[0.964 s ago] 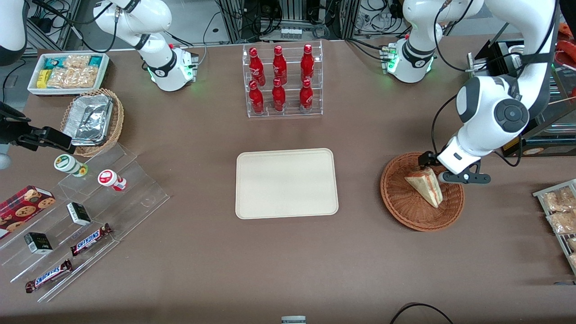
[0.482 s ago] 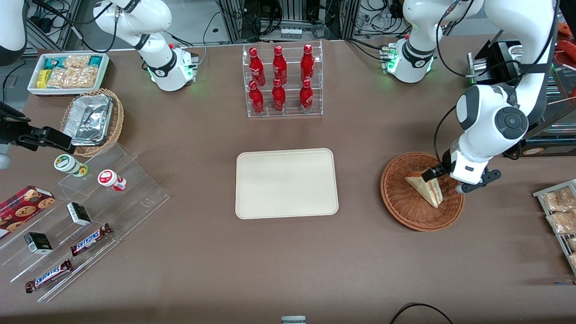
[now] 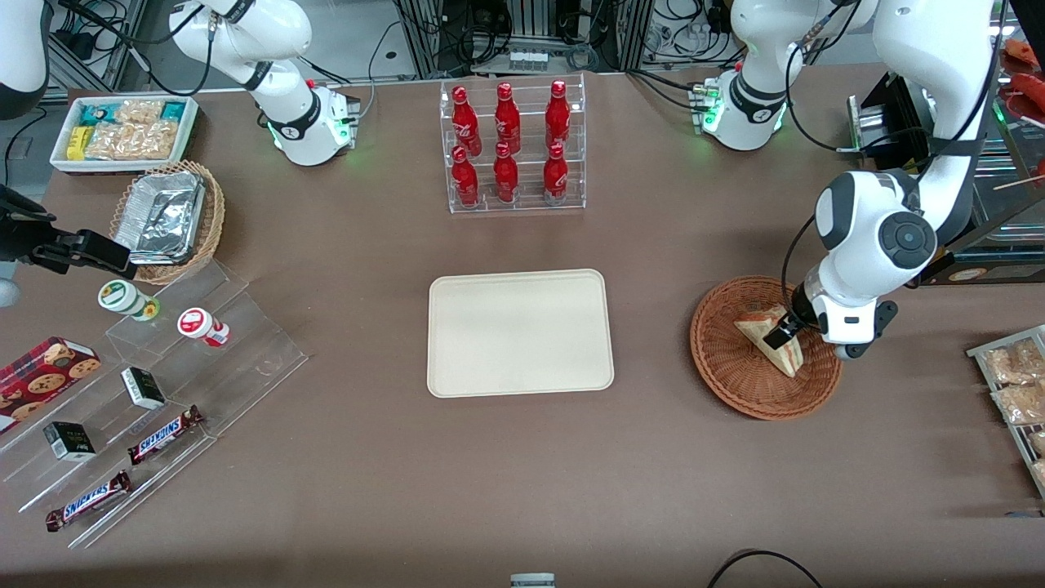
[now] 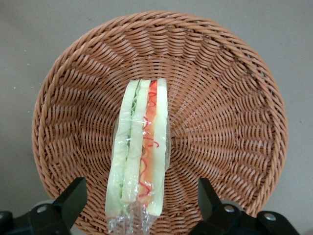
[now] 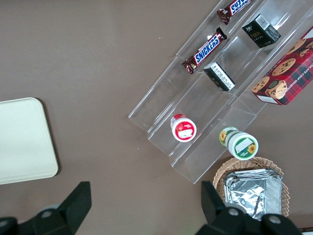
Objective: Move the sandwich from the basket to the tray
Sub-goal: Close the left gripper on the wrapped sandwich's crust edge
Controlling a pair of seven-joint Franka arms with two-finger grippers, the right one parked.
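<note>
The sandwich, a plastic-wrapped wedge with red-orange and green layers, lies in the reddish-brown wicker basket toward the working arm's end of the table. My left gripper hovers just above the basket, open, with one black finger on each side of the sandwich's wide end and a gap to each. The cream-beige tray lies flat at the table's middle with nothing on it.
A clear rack of red bottles stands farther from the front camera than the tray. Snack packets on a wire rack lie beside the basket. A clear stepped stand with snacks, a foil-filled tan basket and a white bin sit toward the parked arm's end.
The left wrist has turned and the gripper has shifted over the sandwich, coming down closer to the basket. The sandwich has not moved.
</note>
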